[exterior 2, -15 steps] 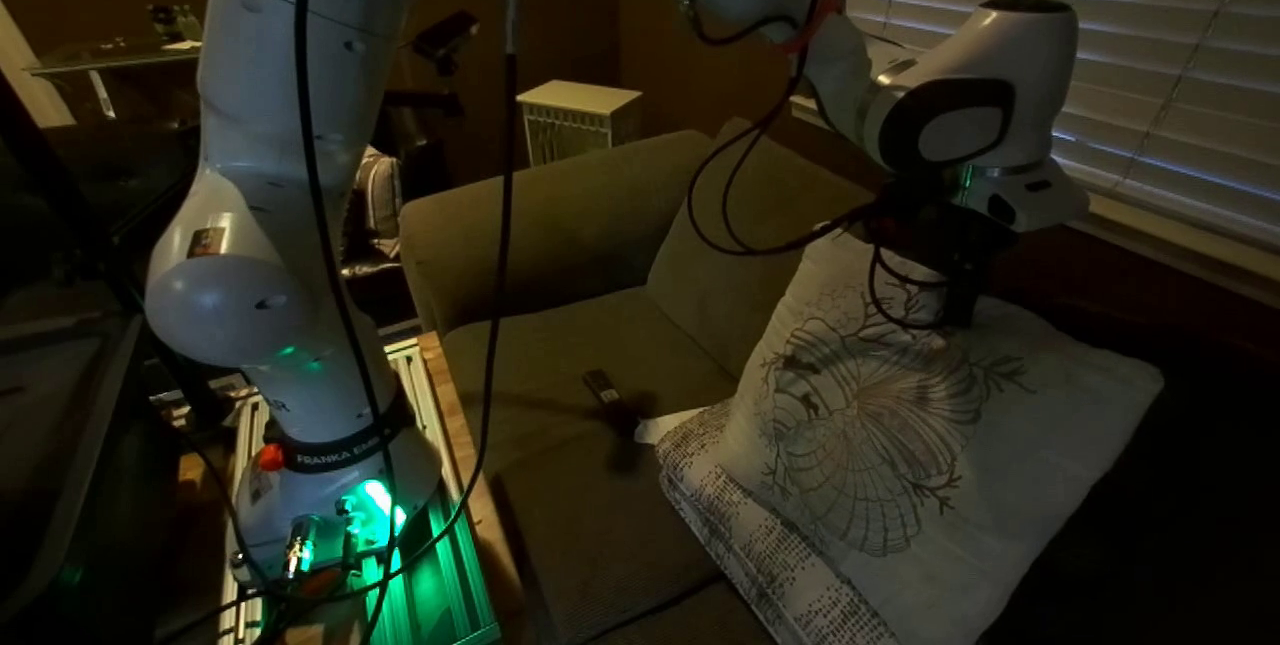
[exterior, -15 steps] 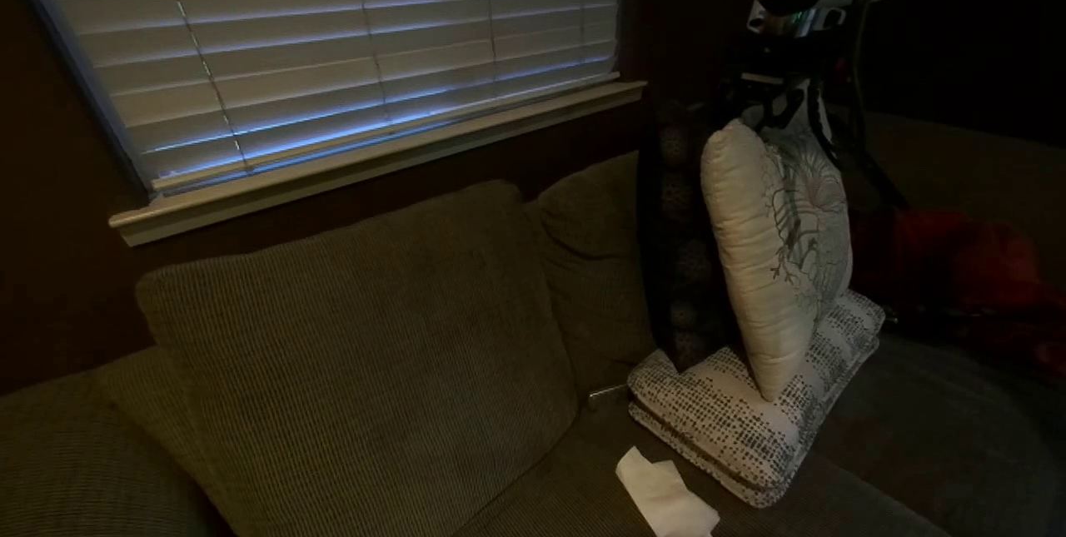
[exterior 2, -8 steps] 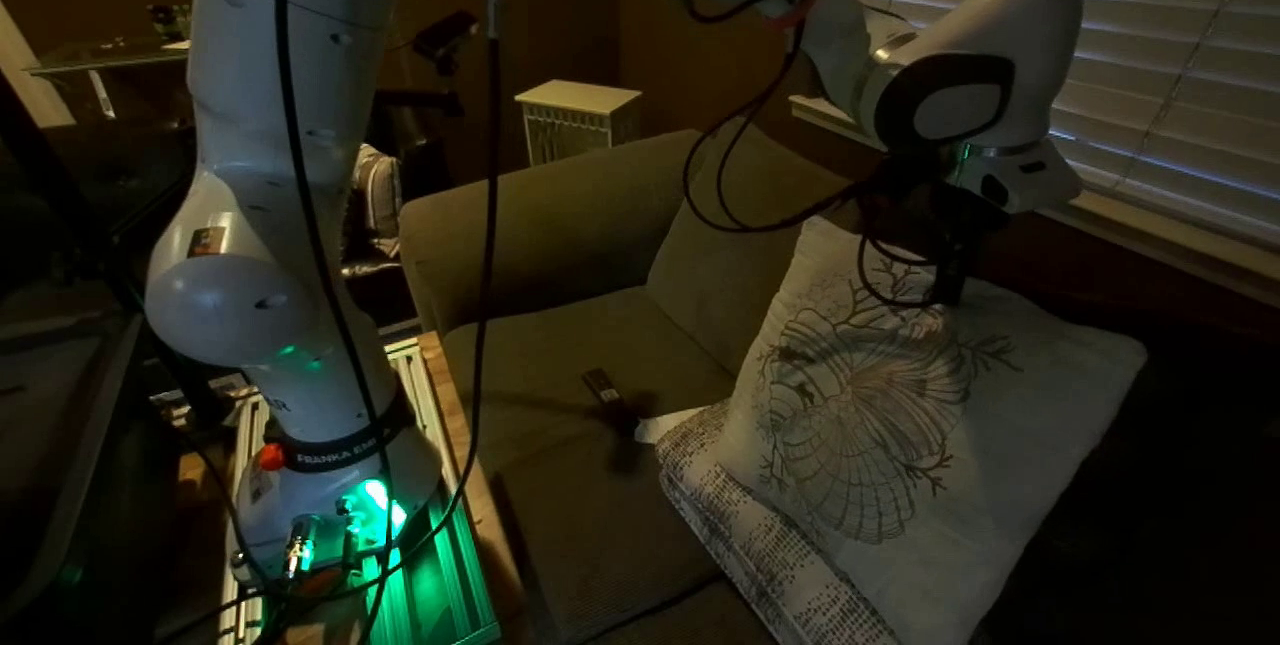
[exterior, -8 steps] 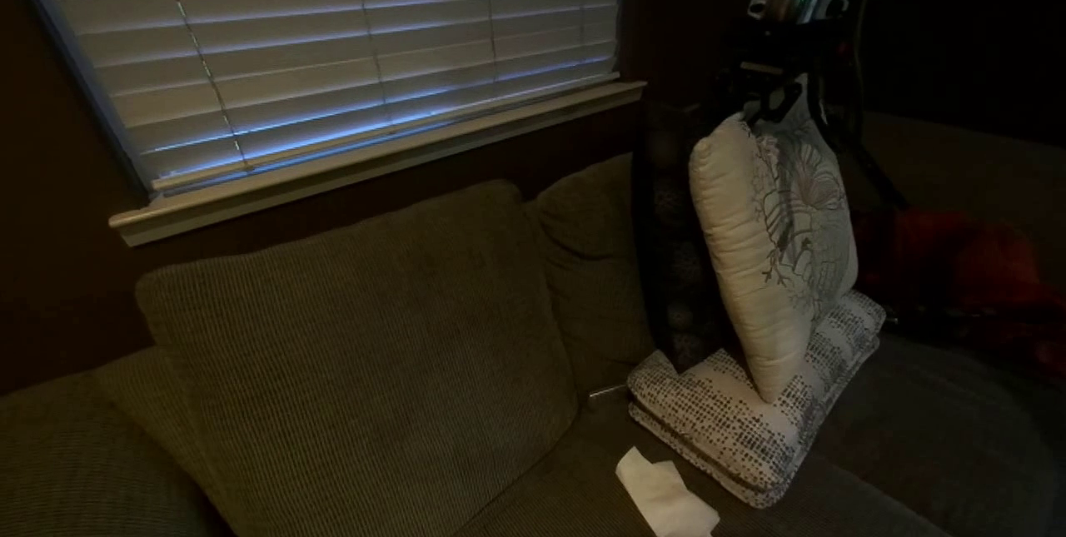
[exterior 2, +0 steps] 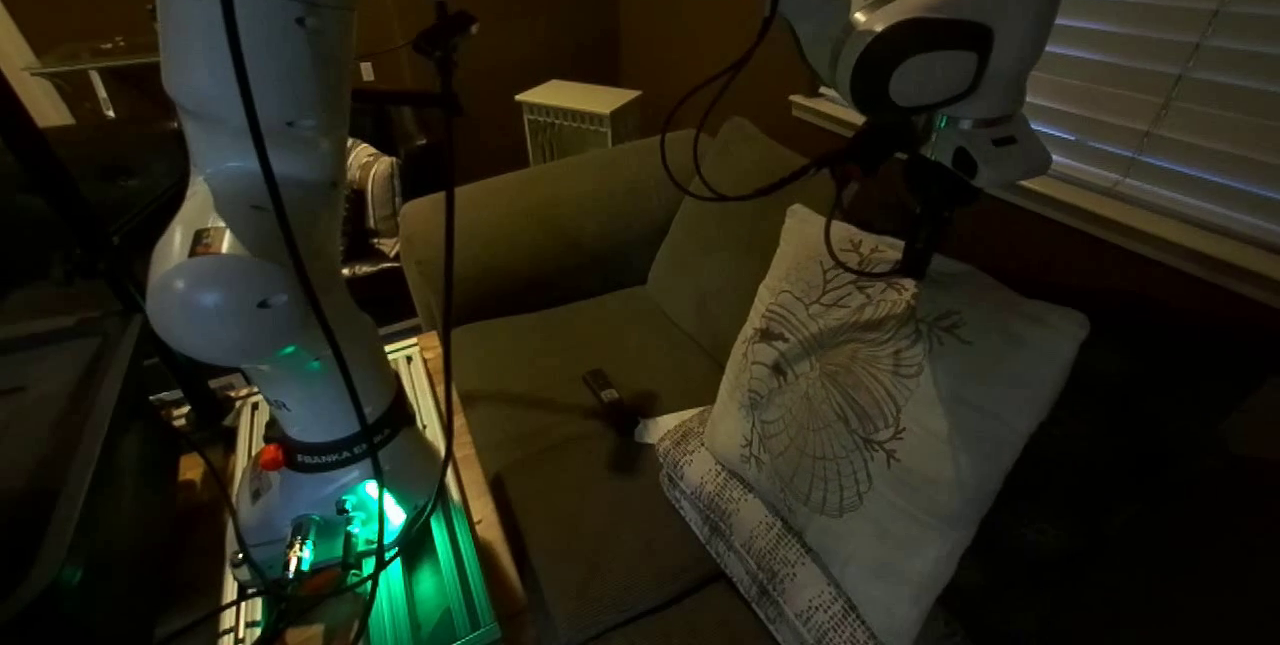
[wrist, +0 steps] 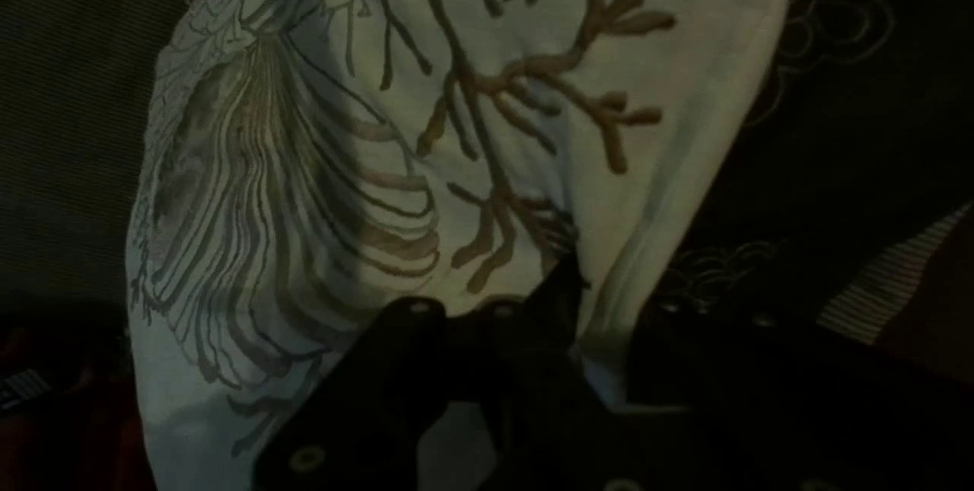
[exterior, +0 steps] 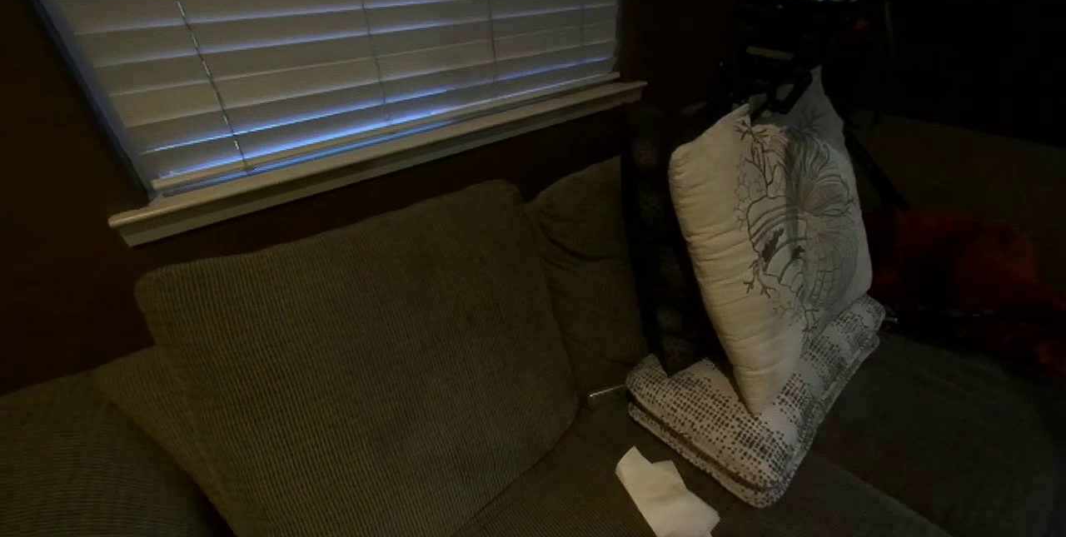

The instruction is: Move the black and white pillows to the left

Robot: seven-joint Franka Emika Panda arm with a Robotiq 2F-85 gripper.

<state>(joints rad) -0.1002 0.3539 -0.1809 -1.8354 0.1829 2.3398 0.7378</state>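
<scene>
Pinching a fold at the upper edge of the white pillow (exterior 2: pixel 890 425), the gripper (wrist: pixel 605 331) is clamping on thin cloth, probably because the stuffed middle is offering too much bulk for its span. The white pillow is slanting down from that hold to a dotted cushion (exterior: pixel 708 420) on the tabletop (exterior 2: pixel 570 525), here a padded seat. Its lower corner is seemingly resting there, so the dotted cushion is likely bearing some weight and limiting swing. The black pillow (exterior: pixel 666 270) is standing just behind, nearer the tabletop's back edge and beside the back cushion (exterior: pixel 595 270); whatever is propping it is hiding in the dark. The task is asking for a shift left, presumably toward the tabletop's edge at the armrest (exterior 2: pixel 540 235); both pillows are standing well apart from that edge. The next move is probably opening the gripper to release the white pillow, since dragging is risking a slip from so small a pinch. A remote (exterior 2: pixel 600 387) and a paper sheet (exterior: pixel 666 491) are lying on the armrest side of the dotted cushion.
</scene>
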